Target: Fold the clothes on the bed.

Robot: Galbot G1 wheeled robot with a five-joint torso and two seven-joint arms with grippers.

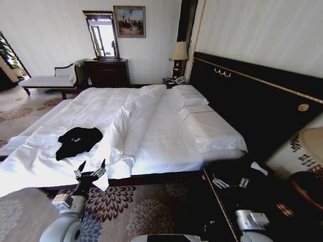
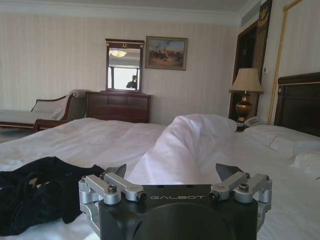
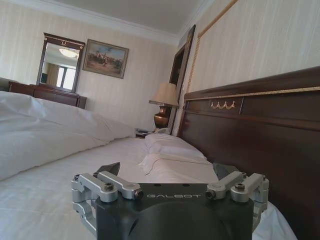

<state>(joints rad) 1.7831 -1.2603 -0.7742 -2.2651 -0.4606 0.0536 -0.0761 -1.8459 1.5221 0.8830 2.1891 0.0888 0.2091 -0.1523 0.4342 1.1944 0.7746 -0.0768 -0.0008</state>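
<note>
Crumpled black soft-cloth T-shirt (image 1: 78,140) is left unfolded on the big white-sheeted bed (image 1: 166,131).
Left gripper (image 1: 91,169) is held wide apart nearby; white sheet is not pinched.

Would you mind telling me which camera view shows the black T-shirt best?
The head view: the whole crumpled black T-shirt lies on the bed, just beyond the open left claw. The left wrist view catches part of it from low down.
</note>
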